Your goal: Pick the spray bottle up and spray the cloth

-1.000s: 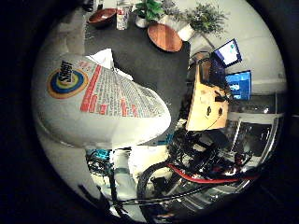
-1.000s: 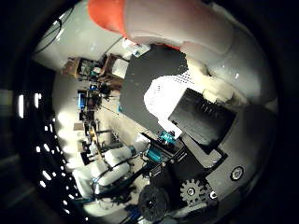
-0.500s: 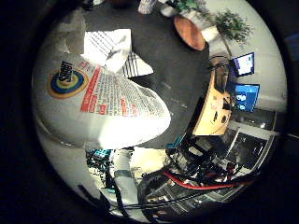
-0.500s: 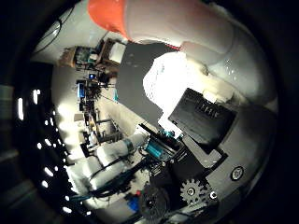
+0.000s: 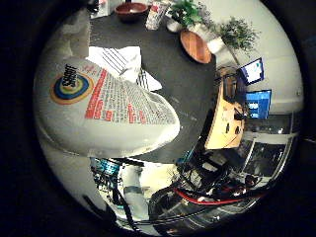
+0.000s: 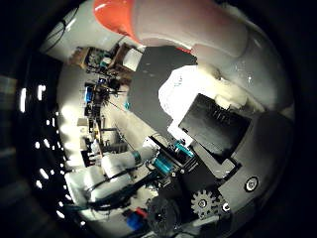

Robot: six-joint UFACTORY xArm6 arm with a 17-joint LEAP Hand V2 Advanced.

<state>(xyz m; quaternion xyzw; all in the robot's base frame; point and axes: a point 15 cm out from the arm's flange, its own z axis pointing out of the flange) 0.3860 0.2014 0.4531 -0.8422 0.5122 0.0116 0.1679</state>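
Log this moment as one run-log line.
phase: bottle lifted | hand: shut on spray bottle | bottle: close to palm, above dark table | cloth: white, striped, on table, beyond bottle | spray: none visible

One white plastic spray bottle with a printed label (image 5: 106,111) fills the near view, and it carries one orange trigger head (image 6: 116,15). One white cloth with dark stripes (image 5: 123,61) lies on the one dark tabletop (image 5: 182,89), just beyond the bottle. Past the cloth: one dark red bowl (image 5: 131,10), one printed can (image 5: 156,9), one round wooden plate (image 5: 196,47). Two leafy green plants, one (image 5: 185,12) beside the can, one (image 5: 237,33) beside the plate. Two lit blue screens (image 5: 257,101), well apart from the cloth.
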